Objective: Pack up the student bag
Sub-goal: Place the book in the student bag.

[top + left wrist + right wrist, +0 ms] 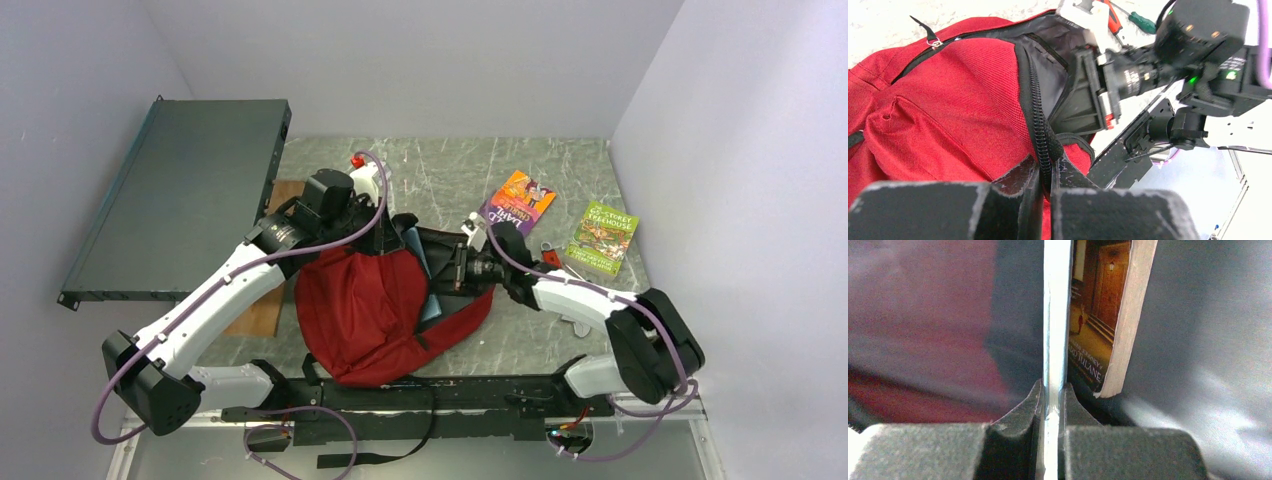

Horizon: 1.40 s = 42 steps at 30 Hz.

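My right jaws are pinched narrow on the edge of a thin pale book (1054, 315). Its long axis runs across the way they point, inside the student bag (360, 310). Just beside it on the right stands a paperback (1098, 325), with grey lining (1198, 340) around both. My left jaws are clamped on the bag's black zipper rim (1040, 130), holding the mouth up. The bag lies mid-tabletop (450, 170), mouth towards my right arm. An orange book (517, 203) and a green book (602, 237) lie beyond, nearer that arm, so I judge it should fetch them.
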Motion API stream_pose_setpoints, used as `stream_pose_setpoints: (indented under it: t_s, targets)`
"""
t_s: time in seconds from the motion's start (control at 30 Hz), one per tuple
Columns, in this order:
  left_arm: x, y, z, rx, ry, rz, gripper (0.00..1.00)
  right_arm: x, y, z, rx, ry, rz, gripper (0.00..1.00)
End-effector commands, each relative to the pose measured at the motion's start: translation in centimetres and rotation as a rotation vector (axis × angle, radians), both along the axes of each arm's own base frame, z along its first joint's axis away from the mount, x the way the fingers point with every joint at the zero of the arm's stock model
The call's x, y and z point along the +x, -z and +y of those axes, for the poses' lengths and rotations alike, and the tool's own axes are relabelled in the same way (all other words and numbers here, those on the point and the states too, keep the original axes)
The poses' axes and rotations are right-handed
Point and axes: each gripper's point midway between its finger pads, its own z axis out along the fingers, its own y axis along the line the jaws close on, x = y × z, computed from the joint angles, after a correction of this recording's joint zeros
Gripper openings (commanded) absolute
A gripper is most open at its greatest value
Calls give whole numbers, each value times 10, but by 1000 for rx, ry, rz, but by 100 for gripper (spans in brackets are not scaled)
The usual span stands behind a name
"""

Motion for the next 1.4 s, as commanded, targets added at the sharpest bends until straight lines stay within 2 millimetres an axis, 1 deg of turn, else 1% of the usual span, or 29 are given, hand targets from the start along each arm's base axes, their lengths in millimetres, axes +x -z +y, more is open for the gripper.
stream_pose_setpoints:
  t_s: [0.0, 0.1, 0.17, 0.3, 0.43, 0.47, 0.5, 0.53, 0.6, 0.63, 0.7, 0.73, 0.77, 0.83, 0.87, 0.9, 0.97, 1.0, 1.13, 1.17, 1.27, 1.37]
  targets:
    - [1, -53, -10, -156, 31, -134, 0, 12, -21, 31, 97, 40, -108, 0]
    - [0, -52, -12, -165, 37, -132, 0, 14, -8, 38, 67, 54, -122, 0]
    - [0, -50, -12, -165, 39, -129, 0, 12, 5, 44, 28, 26, -110, 0]
    - [-1, -47, -12, -157, 41, -125, 0, 7, 9, 58, 77, -19, -77, 0]
    - [-1, -48, -12, -156, 43, -128, 0, 6, 16, 66, 39, -44, -85, 0]
    - [-1, -48, -11, -153, 42, -130, 0, 7, 16, 66, 32, -46, -88, 7]
    - [-1, -49, -10, -150, 40, -133, 0, 8, 15, 63, 15, -39, -98, 17]
    - [-1, -49, -9, -144, 36, -136, 0, 10, 16, 60, -9, -34, -111, 23]
    - [-1, -45, -5, -126, 25, -139, 0, 12, 14, 53, -61, -47, -162, 34]
    - [-1, -43, -3, -116, 20, -140, 0, 14, 13, 49, -94, -60, -186, 37]
    - [-2, -39, 2, -98, 10, -141, 0, 20, 16, 32, -191, -62, -211, 43]
    - [-2, -37, 4, -90, 6, -143, 0, 22, 19, 19, -239, -55, -205, 47]
    - [-3, -34, 5, -81, 3, -142, 0, 25, 17, 7, -259, -48, -218, 49]
    - [-4, -29, 8, -67, 0, -143, 0, 29, 5, -14, -262, -31, -251, 58]
    - [-4, -28, 9, -62, 0, -144, 0, 31, -5, -25, -261, -15, -283, 62]
    - [-4, -25, 10, -54, 1, -143, 0, 37, -13, -38, -269, 12, -307, 65]
    - [-4, -21, 10, -43, 5, -143, 0, 41, -28, -55, -307, 38, -367, 68]
    - [-3, -20, 11, -37, 6, -145, 0, 48, -38, -64, -336, 72, -405, 69]
    - [-2, -14, 8, -26, 23, -145, 0, 73, -56, -107, -443, 276, -459, 71]
    - [-2, -13, 7, -26, 30, -146, 0, 80, -58, -121, -463, 341, -453, 74]
    - [-5, -11, 4, -37, 49, -137, 0, 96, -61, -157, -473, 530, -398, 90]
    - [-9, -5, 0, -57, 74, -127, 0, 108, -61, -178, -421, 630, -351, 97]
